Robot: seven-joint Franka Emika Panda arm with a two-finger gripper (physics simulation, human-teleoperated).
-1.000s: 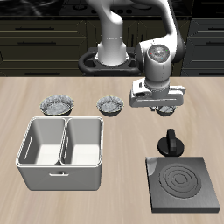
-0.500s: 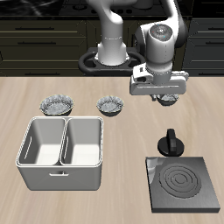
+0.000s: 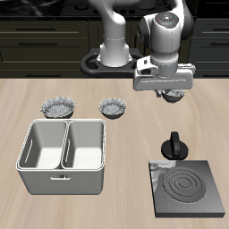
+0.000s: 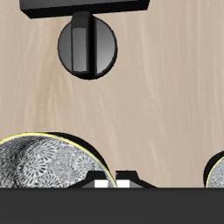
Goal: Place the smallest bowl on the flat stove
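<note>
gripper (image 3: 170,96) raised above the table (image 3: 134,134), far back, holding the smallest bowl (image 3: 170,97) between closed fingers, well clear of the surface. flat stove (image 3: 188,187) near the front edge, dark burner rings on top, black knob (image 3: 173,146) at its back edge, almost straight below the held bowl but well apart from it. mid-sized bowl (image 3: 113,107) on the wood beside the gripper, widest bowl (image 3: 57,108) farther along the same row. light grey two-compartment bin (image 3: 64,156) in front of those two. in the wrist view, knob (image 4: 87,46) seen from above against wood grain, patterned grey bowl surface (image 4: 44,166) close under the fingers.
</note>
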